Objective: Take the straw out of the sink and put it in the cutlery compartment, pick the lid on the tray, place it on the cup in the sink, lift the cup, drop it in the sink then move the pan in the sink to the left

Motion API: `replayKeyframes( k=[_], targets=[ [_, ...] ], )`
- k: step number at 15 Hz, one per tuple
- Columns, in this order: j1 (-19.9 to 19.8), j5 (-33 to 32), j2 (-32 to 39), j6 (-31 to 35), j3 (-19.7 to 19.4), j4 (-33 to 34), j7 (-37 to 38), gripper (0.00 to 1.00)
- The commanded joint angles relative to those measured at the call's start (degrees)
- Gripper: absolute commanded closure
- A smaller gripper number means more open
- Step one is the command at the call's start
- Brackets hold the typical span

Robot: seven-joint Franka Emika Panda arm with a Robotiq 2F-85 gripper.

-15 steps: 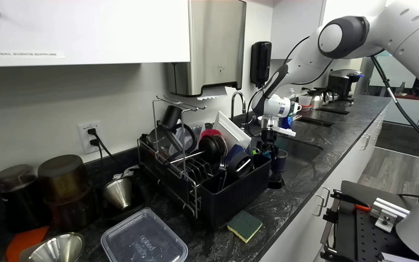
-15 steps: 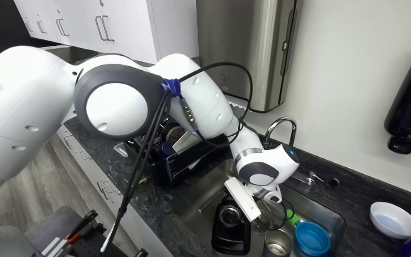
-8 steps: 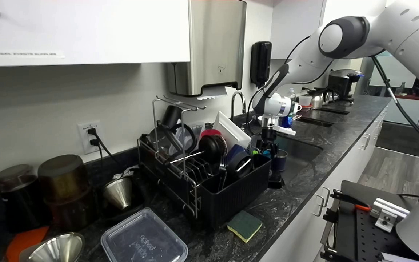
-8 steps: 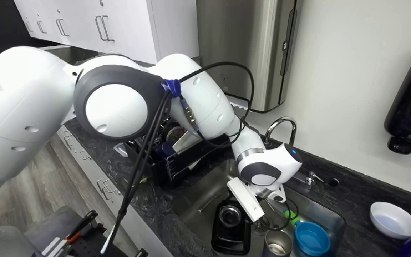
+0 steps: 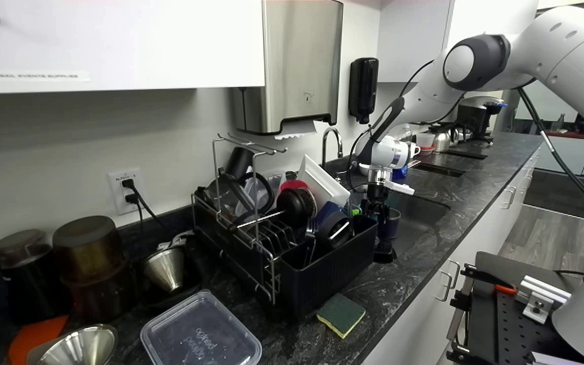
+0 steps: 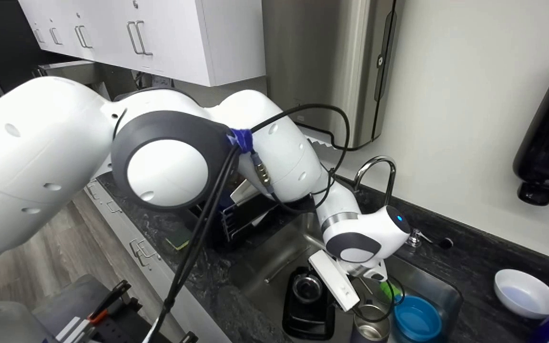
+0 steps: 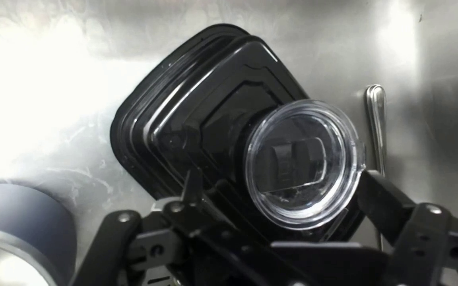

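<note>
The claw (image 7: 280, 172) stood spread and empty over the lid (image 7: 304, 163).
In both exterior views the elbow (image 6: 167, 166) had sunk since half a second before and the wrist (image 6: 367, 238) had shifted toward the cup (image 6: 372, 328), probably lining up for the lid pick. In an exterior view the black tray (image 6: 308, 321) lay near the front edge of the sink (image 6: 432, 282); in the wrist view the lid sat on it.

Wrist view looks down into sink (image 7: 420, 131), shared by both farther exterior views
</note>
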Motion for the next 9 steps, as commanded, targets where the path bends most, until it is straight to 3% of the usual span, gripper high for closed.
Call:
replayKeyframes(
  k=[1, 9],
  targets=[
    [-1.8, 0.3, 2.2, 1.1, 2.3, 2.1, -3.8, 0.00],
    [-4.0, 1.1, 4.4, 1.5, 4.2, 3.3, -7.8, 0.02]
  ],
)
